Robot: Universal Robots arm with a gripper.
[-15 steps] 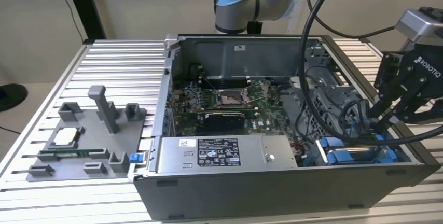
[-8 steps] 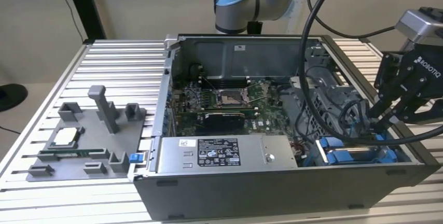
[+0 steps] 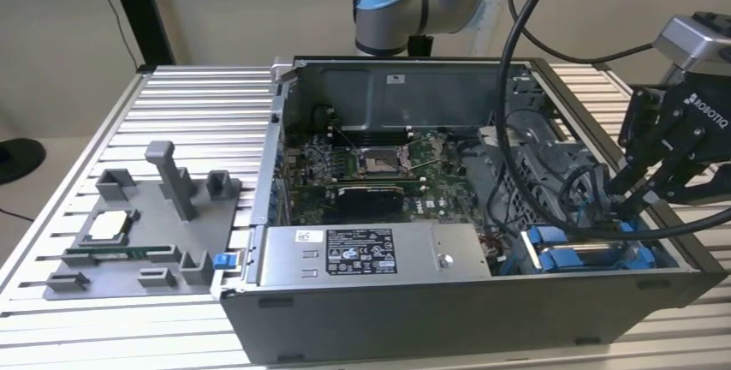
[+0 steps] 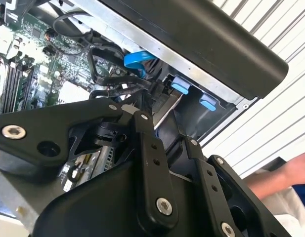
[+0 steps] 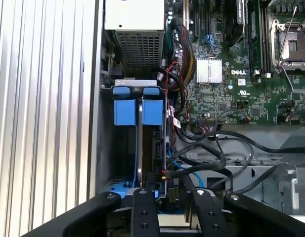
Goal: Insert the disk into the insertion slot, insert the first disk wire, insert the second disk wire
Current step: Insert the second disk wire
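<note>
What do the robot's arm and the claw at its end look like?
The arm is a silver-grey tube with rounded joints capped in light blue. The gripper is matt black, built of hinged bars joined by silver bolts, with white lettering on its body. A grey block sits on top of it. Thick black cables loop down beside it.

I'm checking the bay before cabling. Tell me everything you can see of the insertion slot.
The insertion slot is a grey sheet-metal bay in a corner of the open computer case, against its side wall and beside the motherboard. Two bright blue plastic tabs sit at one end, with more blue at the other. Black cables run alongside. The gripper hangs over that other end; contact cannot be told.
</note>
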